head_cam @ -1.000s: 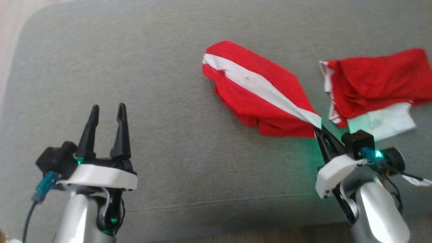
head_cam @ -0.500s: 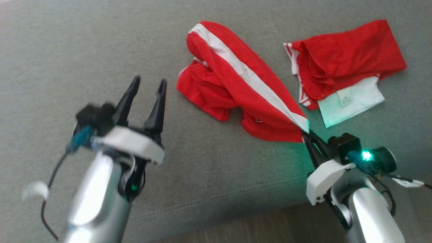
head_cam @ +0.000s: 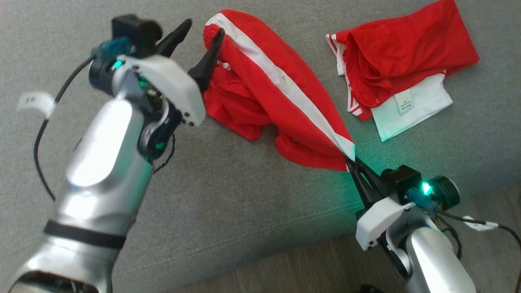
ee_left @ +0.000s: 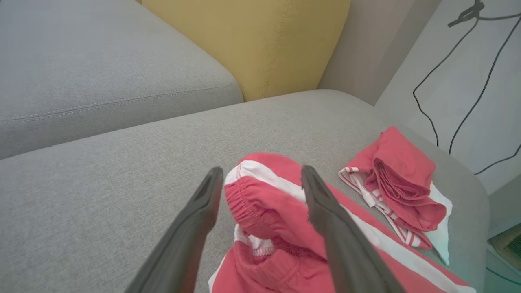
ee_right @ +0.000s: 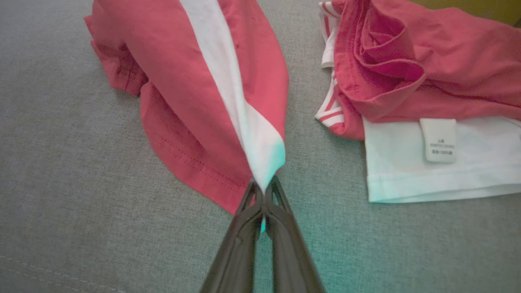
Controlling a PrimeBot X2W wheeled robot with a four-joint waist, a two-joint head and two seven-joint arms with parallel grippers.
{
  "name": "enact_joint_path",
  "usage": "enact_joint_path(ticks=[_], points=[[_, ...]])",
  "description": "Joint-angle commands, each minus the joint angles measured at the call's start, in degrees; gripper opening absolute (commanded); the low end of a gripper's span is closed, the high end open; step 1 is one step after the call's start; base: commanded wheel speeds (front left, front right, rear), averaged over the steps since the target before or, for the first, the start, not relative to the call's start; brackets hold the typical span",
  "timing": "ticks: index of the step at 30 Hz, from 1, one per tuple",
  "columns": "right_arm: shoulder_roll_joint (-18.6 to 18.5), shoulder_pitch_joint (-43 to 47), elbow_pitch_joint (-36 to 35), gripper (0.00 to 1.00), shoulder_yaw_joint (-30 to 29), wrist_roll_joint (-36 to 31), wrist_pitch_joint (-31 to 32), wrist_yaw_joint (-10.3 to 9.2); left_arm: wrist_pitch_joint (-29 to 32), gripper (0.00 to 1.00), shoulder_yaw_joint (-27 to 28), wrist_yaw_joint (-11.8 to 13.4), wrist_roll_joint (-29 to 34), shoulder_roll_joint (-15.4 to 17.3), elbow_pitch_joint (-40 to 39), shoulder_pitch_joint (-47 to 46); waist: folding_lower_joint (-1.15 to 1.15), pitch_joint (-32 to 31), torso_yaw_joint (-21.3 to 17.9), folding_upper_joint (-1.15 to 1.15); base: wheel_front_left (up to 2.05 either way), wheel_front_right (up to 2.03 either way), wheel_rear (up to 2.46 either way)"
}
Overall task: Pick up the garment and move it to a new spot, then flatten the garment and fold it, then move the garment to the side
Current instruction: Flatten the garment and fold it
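Right gripper (head_cam: 351,162) is clamped on a corner of the red shorts (head_cam: 276,97), which lie crumpled mid-cushion on the grey sofa (head_cam: 244,203). Left gripper (head_cam: 203,27) hangs with its fingers spread wide at their waistband, and the folded jersey (head_cam: 403,61) is near.

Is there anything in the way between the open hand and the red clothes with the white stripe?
Nothing visible is in the way. The open left gripper sits right at the gathered end of the garment. The folded red-and-white clothing lies apart, on the garment's other side.
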Motion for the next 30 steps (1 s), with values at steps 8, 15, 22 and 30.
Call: enact_joint_path(ticks=[8,15,22,30], points=[[0.27,-2.44,-0.15,0.0,2.12,1.11,-1.59,-0.02,5.28,1.0,-2.52,0.38,1.42,0.3,4.91,-10.03,0.0,1.16,-0.73,0.0,0.0,0.0,0.0],[0.27,-3.25,0.52,0.0,2.6,1.21,-1.93,-0.02,5.75,1.0,-4.08,2.82,3.95,-0.93,11.7,-14.52,0.0,2.2,-1.1,0.0,0.0,0.0,0.0],[0.27,-3.87,1.28,0.0,3.25,1.62,-2.37,-0.02,5.15,1.0,-5.61,3.58,5.65,-1.41,17.91,-17.73,0.0,2.68,-1.69,0.0,0.0,0.0,0.0],[0.27,-4.24,1.8,0.0,3.55,1.79,-2.63,-0.02,4.78,1.0,-6.93,2.49,5.19,-2.74,22.81,-19.84,0.0,2.98,-2.21,0.0,0.0,0.0,0.0]])
